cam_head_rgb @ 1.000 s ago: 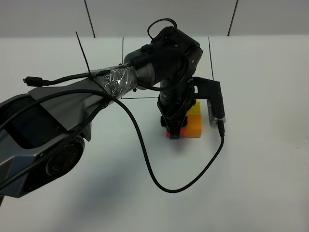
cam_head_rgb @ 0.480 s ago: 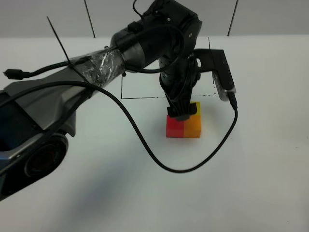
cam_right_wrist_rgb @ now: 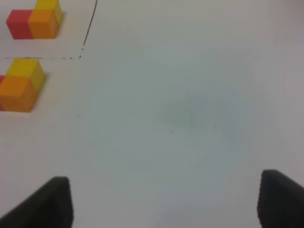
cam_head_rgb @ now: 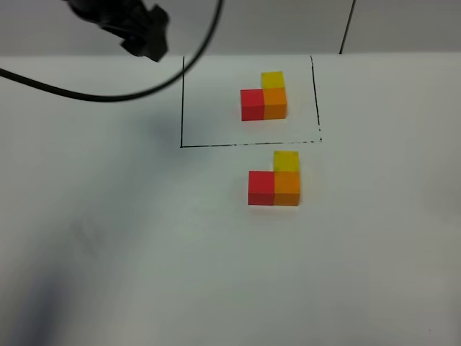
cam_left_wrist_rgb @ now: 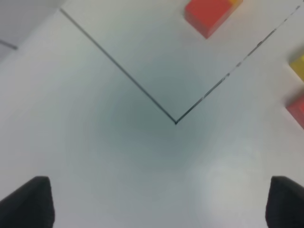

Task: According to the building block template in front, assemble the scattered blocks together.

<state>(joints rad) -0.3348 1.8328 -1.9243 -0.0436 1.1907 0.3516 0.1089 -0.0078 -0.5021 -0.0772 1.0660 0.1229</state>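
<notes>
On my overhead feed the three loose plastic cubes [cam_head_rgb: 274,182], red, orange and yellow, sit pressed together in an L on the white tabletop [cam_head_rgb: 144,252], just outside the thin black drawn rectangle [cam_head_rgb: 181,101]. The framed three-cube template [cam_head_rgb: 263,97] inside shows the same L. My left gripper [cam_left_wrist_rgb: 156,204] hangs spread wide with nothing between its fingers. My right gripper [cam_right_wrist_rgb: 164,202] looks parted and holds nothing, though only its blurred tips show.
</notes>
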